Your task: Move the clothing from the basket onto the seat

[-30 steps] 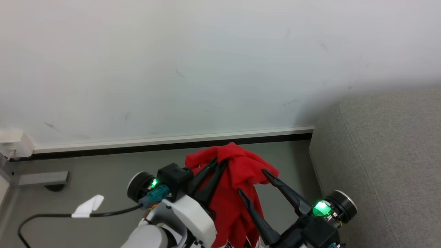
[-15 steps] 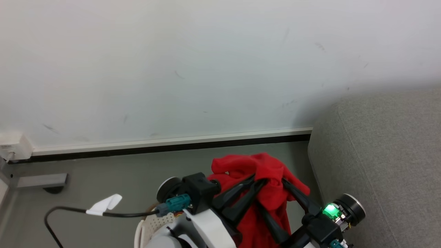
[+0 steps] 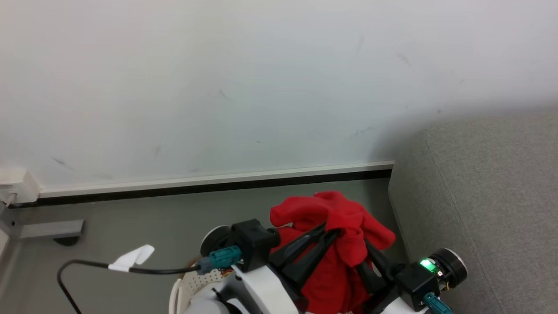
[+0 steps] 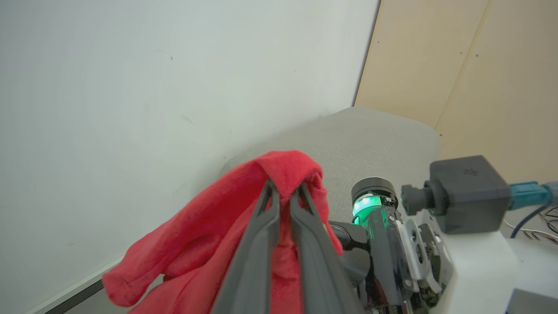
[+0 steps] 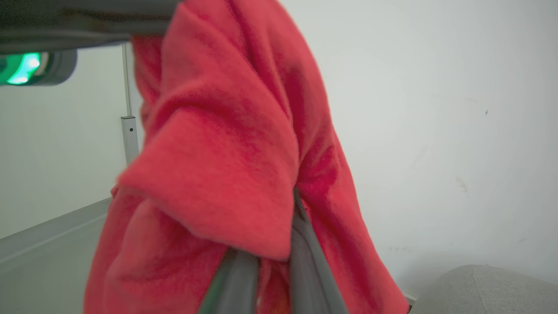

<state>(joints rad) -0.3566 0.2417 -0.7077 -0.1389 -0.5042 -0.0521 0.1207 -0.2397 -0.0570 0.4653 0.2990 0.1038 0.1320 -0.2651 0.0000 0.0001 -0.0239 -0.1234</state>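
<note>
Fleecy red clothing (image 3: 344,218) bunched above perforated plastic basket (image 3: 196,281). Left fingers (image 4: 261,235) and right fingers (image 5: 307,261) narrow, pinching folds. Woven grey sofa (image 3: 479,196) beside.

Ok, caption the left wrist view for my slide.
Left claw pinching red clothing, held up against a white wall, grey seat just behind.

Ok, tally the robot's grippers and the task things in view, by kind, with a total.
grippers: 2, left gripper and right gripper
clothing, one red bundle: 1
basket: 1
seat: 1
Total: 5
</note>
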